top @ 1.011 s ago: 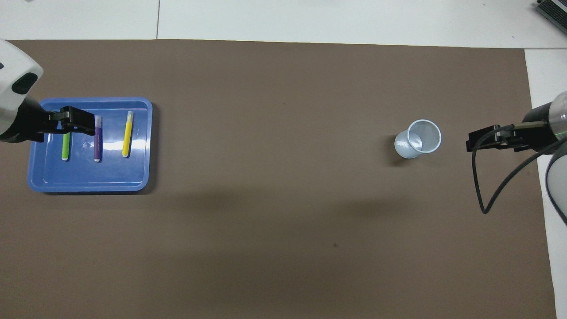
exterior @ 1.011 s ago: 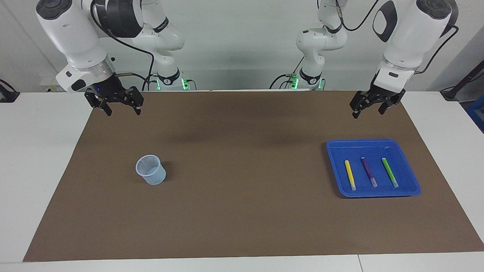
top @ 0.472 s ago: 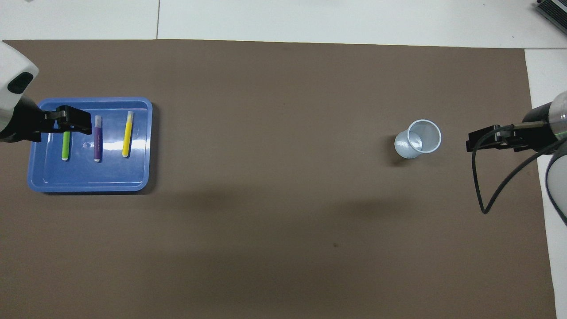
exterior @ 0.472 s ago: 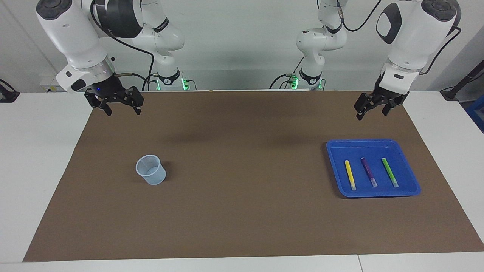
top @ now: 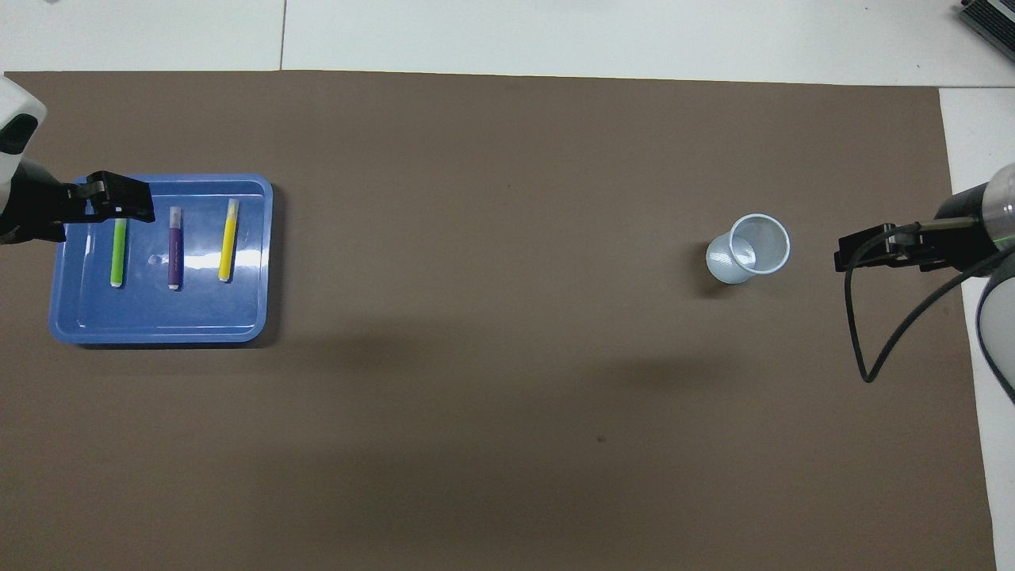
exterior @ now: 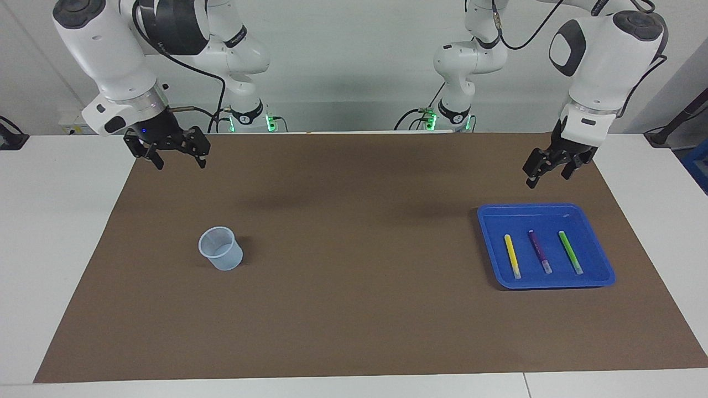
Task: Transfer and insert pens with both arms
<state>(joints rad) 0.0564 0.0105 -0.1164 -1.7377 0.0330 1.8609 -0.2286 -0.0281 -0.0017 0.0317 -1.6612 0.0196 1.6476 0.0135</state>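
2 end effectors — left (exterior: 549, 171) and right (exterior: 176, 155) — hang spread, holding nothing; 3 pens (exterior: 540, 252) untouched.

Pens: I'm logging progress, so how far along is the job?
Nothing is done yet: the yellow pen, purple pen and green pen all lie in the tray, and the cup holds none. The left tool hangs open near the tray; the right tool waits, open.
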